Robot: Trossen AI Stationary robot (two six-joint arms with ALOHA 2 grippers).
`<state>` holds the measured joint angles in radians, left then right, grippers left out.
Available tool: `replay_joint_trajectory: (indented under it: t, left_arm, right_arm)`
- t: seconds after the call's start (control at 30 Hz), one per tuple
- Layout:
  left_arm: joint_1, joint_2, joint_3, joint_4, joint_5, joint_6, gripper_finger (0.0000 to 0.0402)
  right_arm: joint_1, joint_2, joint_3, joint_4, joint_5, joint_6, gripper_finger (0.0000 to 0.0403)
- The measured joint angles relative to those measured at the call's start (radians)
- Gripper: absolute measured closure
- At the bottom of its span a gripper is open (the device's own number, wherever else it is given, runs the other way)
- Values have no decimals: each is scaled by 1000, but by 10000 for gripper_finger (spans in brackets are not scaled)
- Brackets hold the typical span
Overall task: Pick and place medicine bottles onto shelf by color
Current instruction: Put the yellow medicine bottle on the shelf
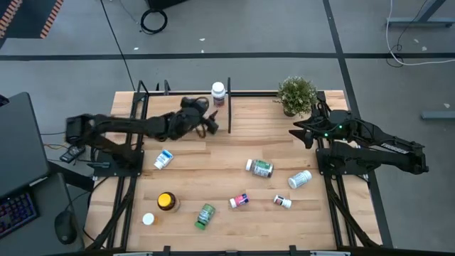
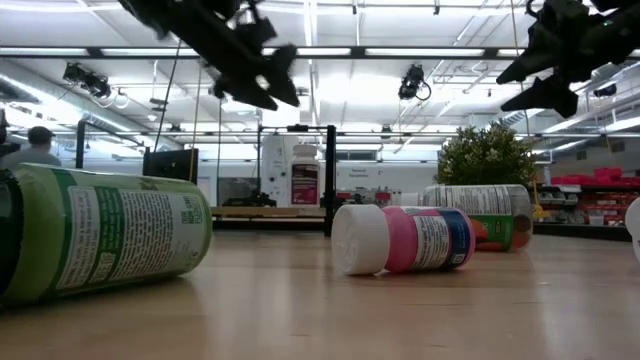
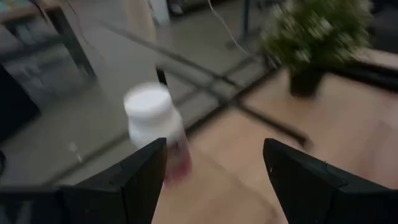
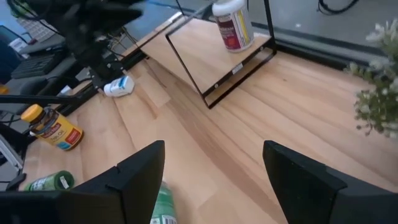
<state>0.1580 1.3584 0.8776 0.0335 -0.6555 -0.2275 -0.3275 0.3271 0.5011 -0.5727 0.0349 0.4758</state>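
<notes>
Medicine bottles: eight lie or stand loose on the tabletop, one red-labelled bottle stands upright on the shelf at 12 o'clock. Likely light, rigid, slick plastic; lying ones may roll, so grip across the body below the cap.

Left gripper released, empty, just beside the shelf bottle. Amber bottle at 7 o'clock; contents not visible. Right gripper released, empty, at 3 o'clock near the potted plant.

Bottle labels — no legible text
</notes>
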Motion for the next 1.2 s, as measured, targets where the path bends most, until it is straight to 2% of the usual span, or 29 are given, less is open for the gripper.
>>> replay_joint_trajectory:
  t: [0.1, 0.2, 0.3, 0.47, 0.6, 0.73, 0.83, 0.97, 1.07, 1.2]
  left_arm:
    - [-49, -103, 0, -228, 45, -163, 129]
    - [-77, -175, 0, -447, 164, -348, 136]
    - [-97, -200, 0, -654, 301, -493, 149]
    - [-139, -201, 0, -909, 443, -639, 168]
    - [-159, -201, 0, -1003, 555, -691, 173]
    - [-218, -201, 0, -1025, 675, -589, 173]
    - [-263, -201, 5, -1014, 753, -572, 173]
    - [-306, -200, 98, -1083, 852, -639, 174]
    - [-347, -190, 216, -1146, 863, -724, 183]
    - [-431, -157, 398, -1248, 792, -793, 211]
  right_arm:
    - [0, 0, 0, 17, 4, -15, 124]
    - [0, 0, 0, 19, 7, -33, 124]
    - [0, 0, 0, 19, 7, -41, 124]
    - [0, 0, 0, 19, 7, -42, 124]
    - [0, 0, 0, 18, 7, -43, 124]
    - [0, 0, 0, 14, 7, -58, 124]
    - [0, 0, 0, -1, 7, -60, 124]
    - [0, 0, 0, -21, 3, -60, 124]
    - [0, 0, 0, -21, 1, -60, 124]
    - [0, 0, 0, -21, 1, -60, 124]
